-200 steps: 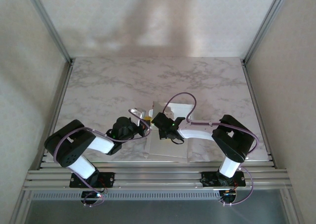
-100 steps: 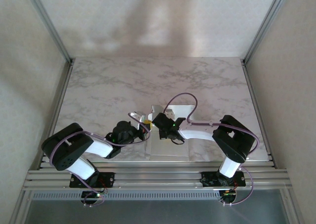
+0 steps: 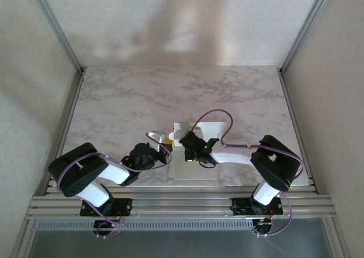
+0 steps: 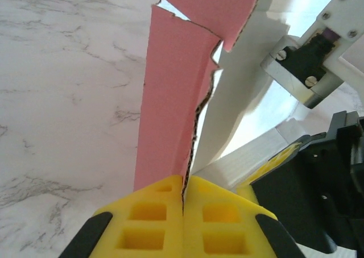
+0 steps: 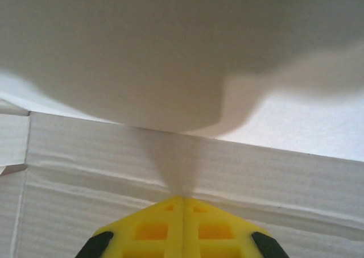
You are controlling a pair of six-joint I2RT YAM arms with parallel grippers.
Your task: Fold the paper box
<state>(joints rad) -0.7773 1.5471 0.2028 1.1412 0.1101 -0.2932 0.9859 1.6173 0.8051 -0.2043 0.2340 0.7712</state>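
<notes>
The paper box (image 3: 196, 171) lies as a white sheet near the table's front edge, between the two arms. My left gripper (image 3: 168, 140) is shut on its left side. In the left wrist view the yellow fingertips (image 4: 142, 218) pinch the card's edge, and the left gripper (image 4: 183, 184) holds a flap upright with the pink face (image 4: 173, 93) on the left and white on the right. My right gripper (image 3: 187, 140) is over the sheet. It is shut with nothing between its fingers, and the right gripper (image 5: 183, 198) has its tips against the white ribbed card (image 5: 170, 161).
The marble table (image 3: 170, 93) stretches behind and to both sides of the box. Aluminium frame posts (image 3: 62, 39) and side walls enclose it. The right arm's wrist and cable (image 4: 310, 59) sit close beside the raised flap.
The card's left side is still raised, and the sheet looks about as wide as before from above. The right arm's elbow has slid right, and the left gripper has drawn slightly toward the front edge.
</notes>
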